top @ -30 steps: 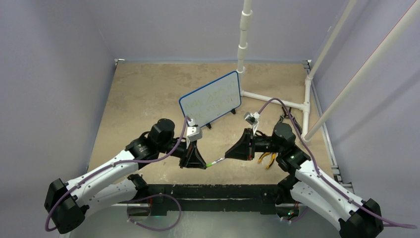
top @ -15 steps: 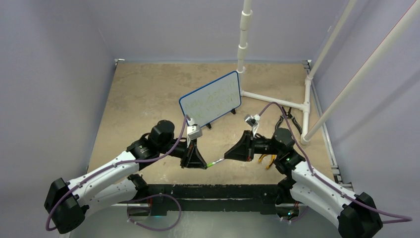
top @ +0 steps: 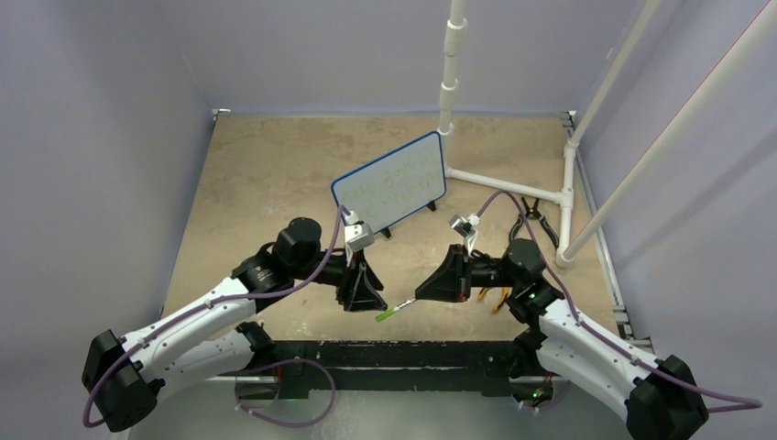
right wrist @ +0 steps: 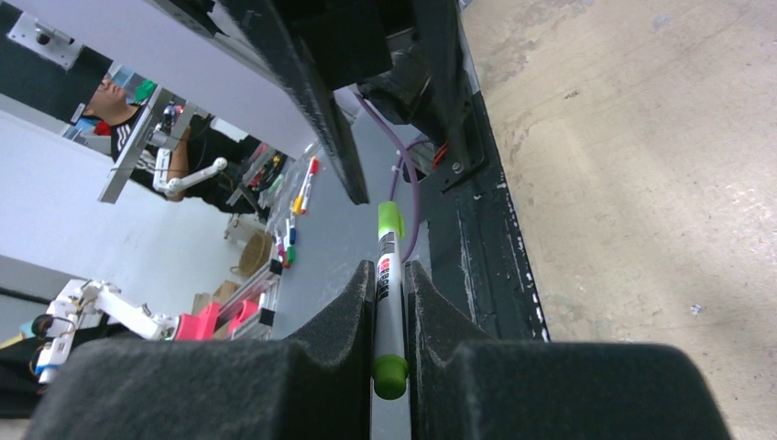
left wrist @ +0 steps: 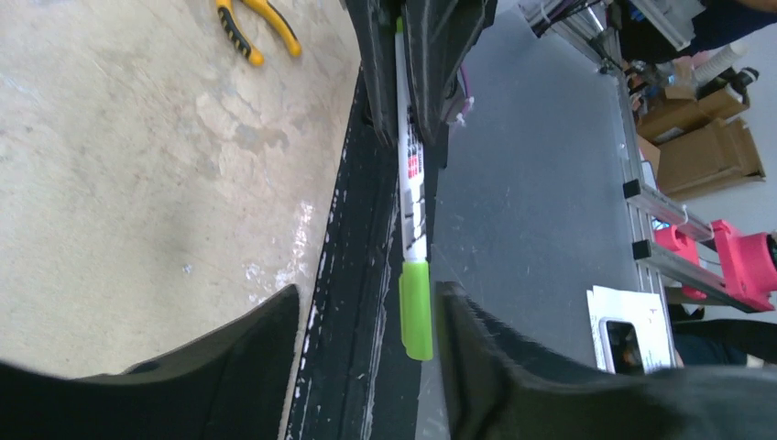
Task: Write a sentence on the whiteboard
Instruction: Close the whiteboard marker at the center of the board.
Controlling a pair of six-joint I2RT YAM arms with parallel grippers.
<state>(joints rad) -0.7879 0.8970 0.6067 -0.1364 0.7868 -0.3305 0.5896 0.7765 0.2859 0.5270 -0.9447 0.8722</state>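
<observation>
The whiteboard [top: 389, 181], blue-framed, stands tilted at mid-table, with the sentence [top: 396, 177] as faint green rows on it. A white marker [top: 399, 308] with a green cap [top: 386, 314] hangs over the table's front edge. My right gripper [top: 423, 293] is shut on its barrel, and the right wrist view shows the marker [right wrist: 385, 302] clamped in that gripper [right wrist: 389, 275]. My left gripper [top: 377, 301] stands open at the capped end. In the left wrist view the cap [left wrist: 415, 307] lies between the spread left gripper [left wrist: 366, 302], close beside one finger [left wrist: 476, 339].
Yellow-handled pliers [top: 495, 295] lie beside the right arm and show in the left wrist view as well [left wrist: 257, 27]. Black pliers [top: 536, 213] lie near the white pipe frame [top: 499, 181] at the back right. The black front rail [top: 394, 353] runs below the grippers.
My left gripper has opened off the green cap and eased toward the back of the table. The marker's capped end has dipped toward the front edge. The right gripper keeps its grip.
</observation>
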